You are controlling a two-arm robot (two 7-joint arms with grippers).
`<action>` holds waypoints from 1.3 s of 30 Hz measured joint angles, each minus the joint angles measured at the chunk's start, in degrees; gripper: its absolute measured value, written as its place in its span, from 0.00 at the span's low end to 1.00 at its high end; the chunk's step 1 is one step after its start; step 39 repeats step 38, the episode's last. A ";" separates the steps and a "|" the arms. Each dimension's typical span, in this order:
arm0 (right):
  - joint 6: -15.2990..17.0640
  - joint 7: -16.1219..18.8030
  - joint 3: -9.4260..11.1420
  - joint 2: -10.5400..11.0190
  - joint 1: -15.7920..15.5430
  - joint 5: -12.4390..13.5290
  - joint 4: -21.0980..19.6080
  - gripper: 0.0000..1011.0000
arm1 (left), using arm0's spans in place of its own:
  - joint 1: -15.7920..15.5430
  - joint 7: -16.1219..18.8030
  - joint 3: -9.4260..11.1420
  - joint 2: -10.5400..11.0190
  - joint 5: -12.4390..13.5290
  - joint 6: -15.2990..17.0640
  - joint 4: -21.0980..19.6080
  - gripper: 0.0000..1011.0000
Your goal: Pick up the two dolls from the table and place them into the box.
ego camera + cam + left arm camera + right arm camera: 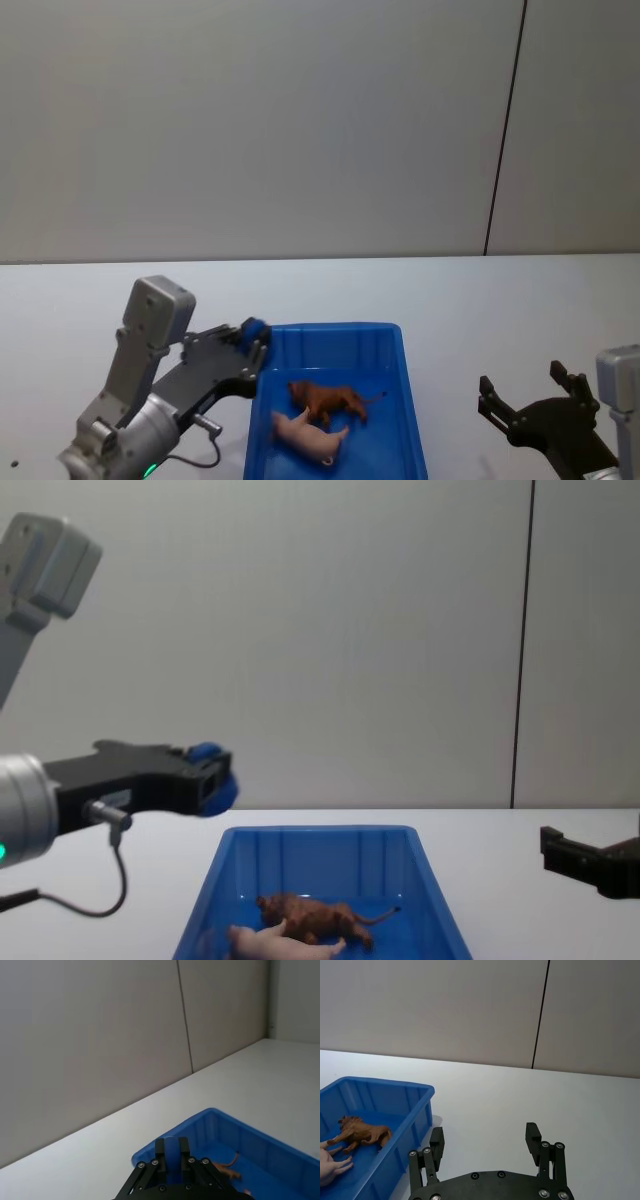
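The smooth pale pink pig (308,437) lies nearest, touching the brown maned lion (327,401) inside the glossy blue box (398,350), between the two grippers. The left gripper (254,338) hovers over the box's far left corner, fingers pressed together on a small blue thing (207,752). The right gripper (485,1140), fingers spread, hangs above the flat white tabletop (480,300) before a plain grey wall (300,120).

Lab: bare white table (480,290), plain wall (250,120)

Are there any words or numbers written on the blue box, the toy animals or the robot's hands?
None: no words, numbers or signs can be read.
The blue box is plain.
The lion and the pig lying in it have no marks.
The left gripper, by the box's far left corner, and the right gripper, open above the table, show bare metal and screws.
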 joint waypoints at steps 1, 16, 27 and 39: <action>0.00 0.00 0.00 0.00 0.00 0.00 0.00 0.99 | -0.20 -0.71 0.04 -0.13 0.01 -0.20 0.09 0.14; 0.00 0.00 0.00 0.00 0.00 0.00 0.00 0.99 | -4.55 -12.25 1.51 -3.29 0.21 -1.90 3.05 0.57; 0.00 0.00 0.00 0.00 0.00 0.00 0.00 0.99 | -6.16 -16.19 2.16 -4.56 0.40 -2.17 4.36 0.91; 0.00 0.00 0.00 0.00 0.00 0.00 0.00 0.99 | -6.74 -17.69 2.42 -5.06 0.48 -2.24 4.86 0.99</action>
